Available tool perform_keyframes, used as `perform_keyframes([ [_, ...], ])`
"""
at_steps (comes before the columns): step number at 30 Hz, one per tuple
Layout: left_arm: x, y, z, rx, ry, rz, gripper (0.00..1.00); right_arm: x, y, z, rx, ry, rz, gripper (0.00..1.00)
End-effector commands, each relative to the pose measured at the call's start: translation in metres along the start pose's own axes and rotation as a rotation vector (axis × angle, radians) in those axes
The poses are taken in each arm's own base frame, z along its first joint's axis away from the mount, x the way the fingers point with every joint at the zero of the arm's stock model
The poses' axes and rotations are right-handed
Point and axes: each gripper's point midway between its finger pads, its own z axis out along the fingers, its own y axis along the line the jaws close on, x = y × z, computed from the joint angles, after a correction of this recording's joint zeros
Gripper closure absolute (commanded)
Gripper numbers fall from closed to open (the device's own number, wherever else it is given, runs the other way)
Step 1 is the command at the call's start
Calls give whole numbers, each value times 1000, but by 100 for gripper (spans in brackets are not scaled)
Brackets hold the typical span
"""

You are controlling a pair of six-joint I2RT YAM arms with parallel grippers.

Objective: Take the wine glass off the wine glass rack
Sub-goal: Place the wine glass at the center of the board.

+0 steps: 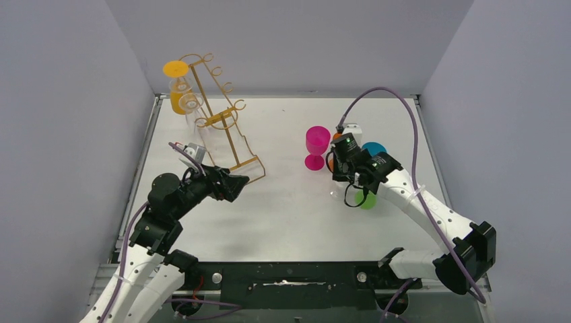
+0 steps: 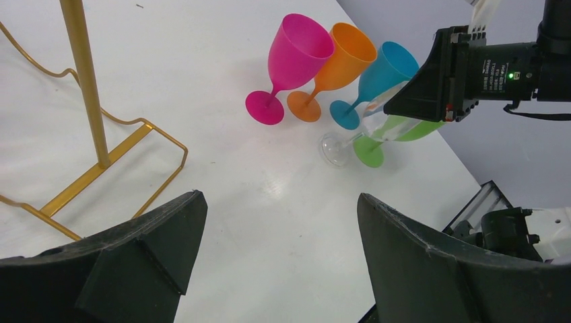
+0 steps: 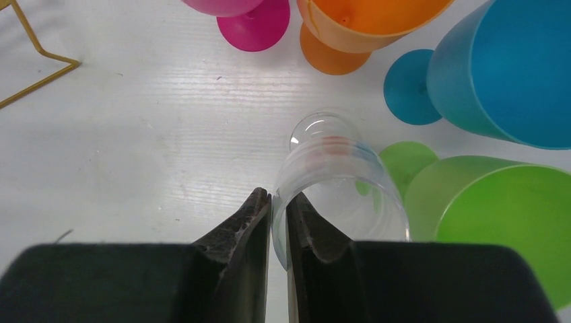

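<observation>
The gold wire wine glass rack (image 1: pixel 225 124) stands at the back left; its post and base show in the left wrist view (image 2: pixel 86 81). A yellow glass (image 1: pixel 176 79) and clear glasses (image 1: pixel 191 102) hang on its upper arm. My right gripper (image 1: pixel 345 180) (image 3: pixel 278 198) is shut on the rim of a clear wine glass (image 3: pixel 337 176) (image 2: pixel 367 131). The glass is tilted, with its foot low by the table beside the green glass. My left gripper (image 1: pixel 239 183) (image 2: pixel 279 202) is open and empty, just in front of the rack's base.
Pink (image 1: pixel 316 145), orange (image 2: pixel 343 57), blue (image 1: pixel 374 148) and green (image 1: pixel 367 200) glasses stand close together around the right gripper. Grey walls close in the white table (image 1: pixel 283 215) on the left, back and right.
</observation>
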Motion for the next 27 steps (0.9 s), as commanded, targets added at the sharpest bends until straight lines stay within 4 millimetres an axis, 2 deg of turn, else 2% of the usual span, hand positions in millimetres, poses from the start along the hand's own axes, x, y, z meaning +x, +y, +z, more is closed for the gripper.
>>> perform_keyframes([
  [1, -28, -10, -5, 7, -70, 24, 17, -26, -4, 1, -2, -84, 33, 100],
  [6, -26, -8, -6, 0, -66, 27, 17, -28, -11, 8, 7, -69, 44, 97],
  [11, -23, -6, -5, -7, -53, 31, 17, -25, -9, 17, -3, -42, 29, 94],
  [16, -21, -4, -5, -16, -41, 34, 17, -25, -13, 20, 28, -33, 24, 80],
  [20, -21, -3, -5, -23, -43, 36, 17, -25, -14, 20, 32, -26, 17, 76],
  [27, -20, -1, -4, -31, -34, 39, 17, -30, -14, 20, 44, -22, 9, 74],
])
